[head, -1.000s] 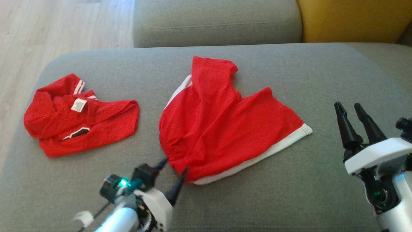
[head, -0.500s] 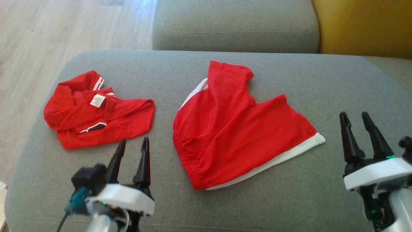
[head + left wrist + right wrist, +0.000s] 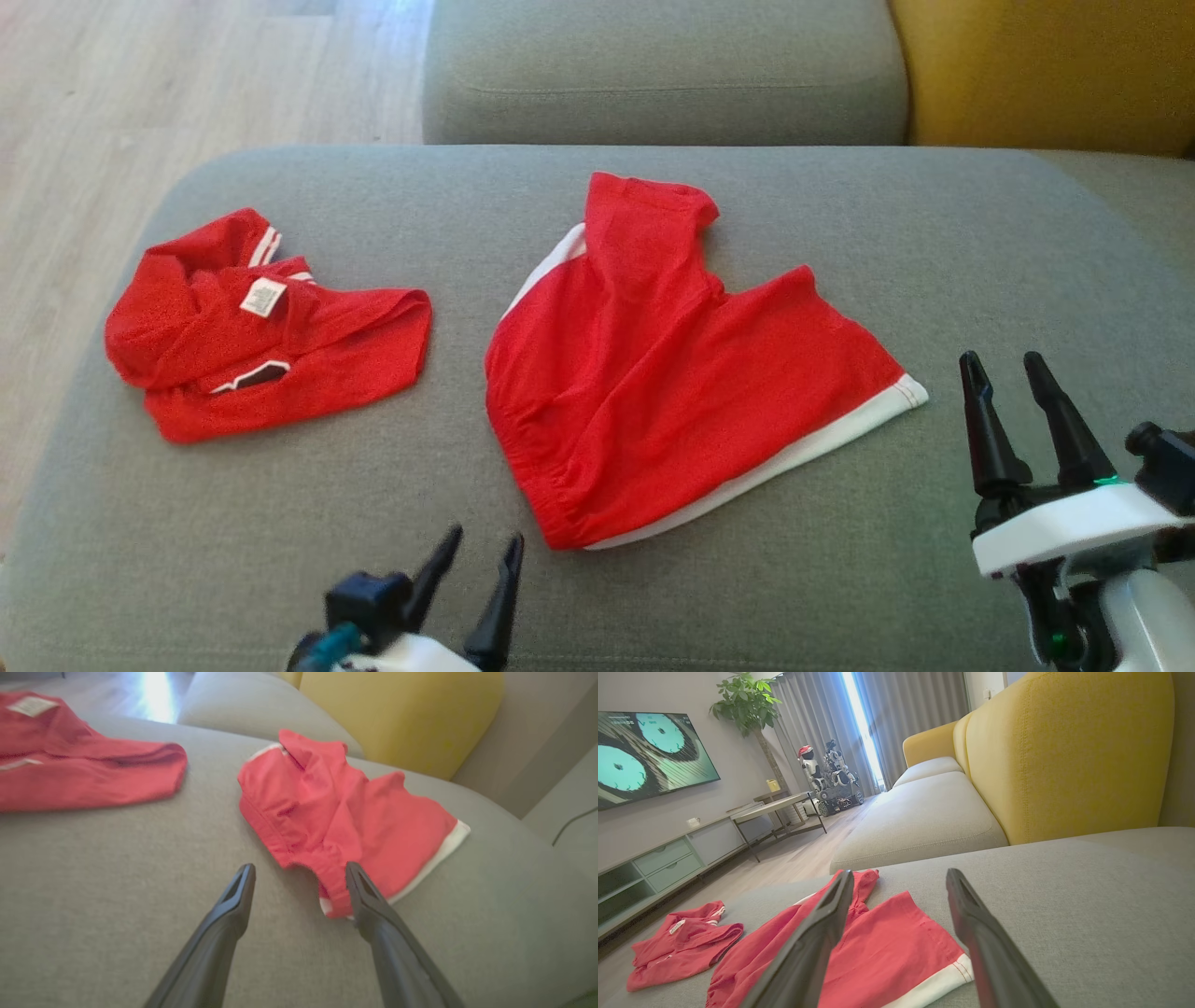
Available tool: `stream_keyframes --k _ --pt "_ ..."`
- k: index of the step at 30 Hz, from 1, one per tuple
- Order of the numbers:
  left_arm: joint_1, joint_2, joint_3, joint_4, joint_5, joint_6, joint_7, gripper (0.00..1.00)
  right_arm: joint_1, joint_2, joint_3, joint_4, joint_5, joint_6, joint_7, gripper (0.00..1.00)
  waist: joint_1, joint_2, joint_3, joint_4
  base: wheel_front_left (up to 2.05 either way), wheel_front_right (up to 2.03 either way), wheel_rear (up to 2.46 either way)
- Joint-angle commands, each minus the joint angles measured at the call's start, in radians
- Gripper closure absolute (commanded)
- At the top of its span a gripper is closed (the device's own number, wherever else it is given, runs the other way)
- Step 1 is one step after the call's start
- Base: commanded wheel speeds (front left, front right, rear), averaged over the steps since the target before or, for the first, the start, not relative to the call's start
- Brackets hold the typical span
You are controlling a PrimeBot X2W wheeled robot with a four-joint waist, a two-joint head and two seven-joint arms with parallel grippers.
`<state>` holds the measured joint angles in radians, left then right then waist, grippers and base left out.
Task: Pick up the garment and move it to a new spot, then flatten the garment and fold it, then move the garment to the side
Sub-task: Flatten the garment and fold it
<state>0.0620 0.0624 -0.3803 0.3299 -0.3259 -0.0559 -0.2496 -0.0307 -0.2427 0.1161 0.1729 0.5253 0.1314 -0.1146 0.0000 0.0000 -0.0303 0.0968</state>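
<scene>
I reckon the garment to watch is the red shorts with the white trim (image 3: 672,373). They're lying loose on the grey sofa seat (image 3: 840,597), between the robot's two hands. They're not flat yet: one leg is flopped over on their far side, and the gathered waistband edge on their left is all wrinkled. The other red garment (image 3: 271,345), the one with its label showing, sits well apart off the shorts' left side, bunched up.

Both hands are spread wide and holding nothing. The left hand (image 3: 485,537) hovers just short of the shorts' near corner, where the waistband meets the white stripe. From its own wrist camera that corner sits right by one finger (image 3: 371,907), with the cloth running away ahead and to the right. The right hand (image 3: 1000,359) is just beside the shorts' right tip, the white hem corner, and isn't touching it.

The long white-trimmed edge runs diagonally from that near corner out to the right tip, so each hand has one end of it in front of it. Left looks the closer of the two. My guess is flattening comes next: pinch both ends and pull that edge taut. The risk is grabbing a wad of layers instead of just the corner.
</scene>
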Motion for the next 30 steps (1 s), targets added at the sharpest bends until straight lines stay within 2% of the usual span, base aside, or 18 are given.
stream_keyframes --k 1,8,17,30 --pt "-0.048 -0.001 0.018 -0.006 0.007 -0.011 -0.012 0.00 -0.047 -0.012 0.016 -0.034 -0.007 -0.001 -0.005 0.00 0.0000 0.0000 0.005 -0.011 0.00 0.00 0.00" --pt "-0.112 -0.005 -0.061 0.159 0.020 -0.041 -0.008 0.00 -0.066 -0.015 0.019 -0.035 -0.005 -0.001 0.000 0.00 0.0000 0.0000 0.027 -0.049 0.00 0.00 0.00" --pt "-0.218 -0.011 -0.112 0.297 0.050 -0.016 -0.011 0.00 -0.094 -0.026 0.022 -0.042 -0.005 -0.001 0.007 0.00 0.0000 0.0000 0.071 -0.086 0.00 0.00 0.00" --pt "-0.267 -0.012 -0.182 0.284 0.009 -0.025 -0.012 0.02 -0.110 -0.026 0.012 -0.033 -0.011 -0.001 0.012 0.00 0.0000 0.0000 0.095 -0.096 0.00 0.00 0.00"
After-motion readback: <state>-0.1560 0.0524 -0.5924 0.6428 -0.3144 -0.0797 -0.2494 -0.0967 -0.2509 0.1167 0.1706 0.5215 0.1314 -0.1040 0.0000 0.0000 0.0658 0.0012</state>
